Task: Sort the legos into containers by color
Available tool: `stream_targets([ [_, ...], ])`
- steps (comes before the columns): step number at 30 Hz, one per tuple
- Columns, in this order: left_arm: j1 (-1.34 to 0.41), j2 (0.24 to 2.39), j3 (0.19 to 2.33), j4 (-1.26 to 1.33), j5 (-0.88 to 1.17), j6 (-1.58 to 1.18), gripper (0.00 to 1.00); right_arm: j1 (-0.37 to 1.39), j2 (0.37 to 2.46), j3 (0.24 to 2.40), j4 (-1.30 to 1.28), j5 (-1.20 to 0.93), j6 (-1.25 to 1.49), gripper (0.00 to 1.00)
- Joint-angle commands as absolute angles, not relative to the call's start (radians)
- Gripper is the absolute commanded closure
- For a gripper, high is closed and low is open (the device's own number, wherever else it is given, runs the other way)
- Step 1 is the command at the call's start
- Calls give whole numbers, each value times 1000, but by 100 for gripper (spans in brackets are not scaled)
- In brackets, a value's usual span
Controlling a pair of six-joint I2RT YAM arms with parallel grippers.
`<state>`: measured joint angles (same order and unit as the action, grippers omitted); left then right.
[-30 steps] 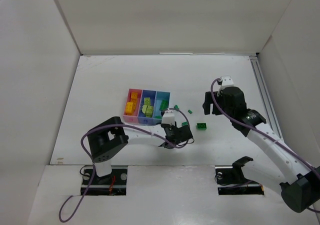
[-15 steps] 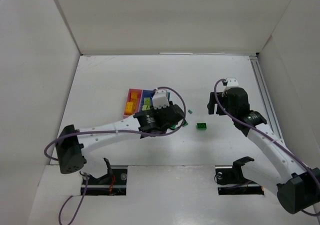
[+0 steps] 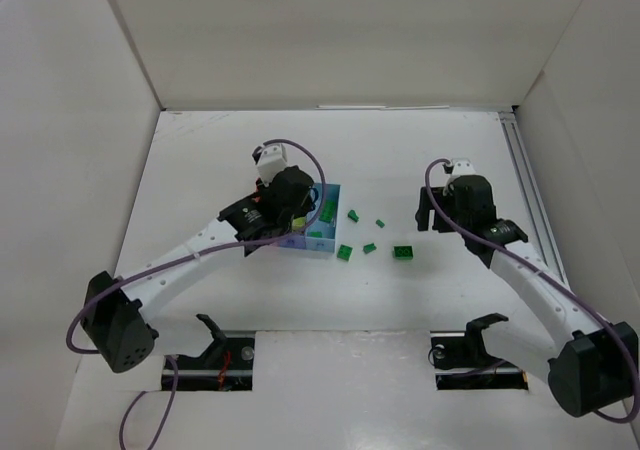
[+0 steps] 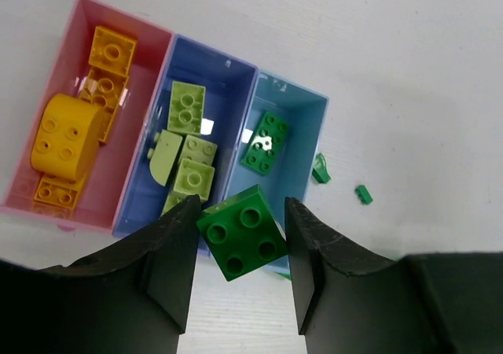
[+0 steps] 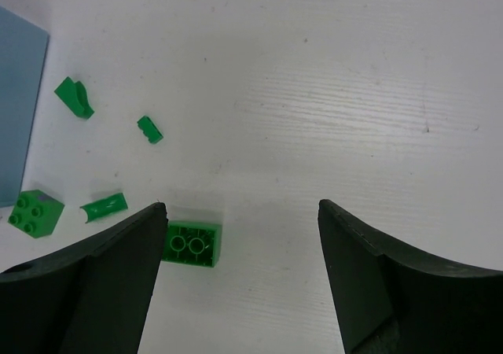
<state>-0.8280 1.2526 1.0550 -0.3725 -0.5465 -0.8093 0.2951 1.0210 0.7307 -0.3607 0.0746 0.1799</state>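
White table [image 4: 409,71], bins [image 4: 222,86] of color-sorted bricks [image 4: 186,107]

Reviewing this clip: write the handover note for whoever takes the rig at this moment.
Left claw: shut on a dark green brick, held over the bins.
Right claw: open, empty, above the table near a loose green brick.
Done: orange-yellow bricks in the pink bin, lime bricks in the purple-blue bin, two green pieces in the light blue bin.
Left: drop the held brick into the light blue bin, then the loose brick and four other green bits on the table.
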Motion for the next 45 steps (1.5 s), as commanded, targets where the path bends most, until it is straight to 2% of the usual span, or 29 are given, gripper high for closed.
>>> stream_targets([
  [1,-770,1279,1048,-296,-474,-726,74,287,1035,727,-308,71,173,18],
  [9,-756,1377,1114,-243,-382,-634,74,267,1129,736,-354,91,201,18],
  [14,-756,1451,1143,-221,-314,-634,74,232,1160,736,-377,91,201,13],
  [15,-756,1475,1158,-233,-314,-634,68,232,1160,736,-377,91,201,12],
  [20,-756,1538,1178,-233,-305,-615,65,232,1169,749,-396,45,183,12],
  [22,-756,1569,1204,-233,-296,-615,59,232,1180,749,-385,17,163,11],
  [23,-756,1578,1204,-242,-296,-604,44,232,1192,749,-385,0,143,11],
  [29,-756,1553,1217,-285,-313,-604,23,259,1204,750,-376,-60,112,11],
  [32,-756,1493,1171,-242,-290,-592,16,290,1215,741,-376,-60,126,11],
  [35,-756,1460,1160,-242,-290,-592,15,356,1227,741,-354,-71,126,11],
  [36,-756,1441,1160,-242,-290,-604,9,377,1250,741,-341,-71,126,11],
  [39,-756,1393,1150,-274,-311,-614,1,455,1305,761,-350,-5,141,11],
  [45,-747,1281,1082,-340,-370,-650,1,520,1393,773,-376,93,247,11],
])
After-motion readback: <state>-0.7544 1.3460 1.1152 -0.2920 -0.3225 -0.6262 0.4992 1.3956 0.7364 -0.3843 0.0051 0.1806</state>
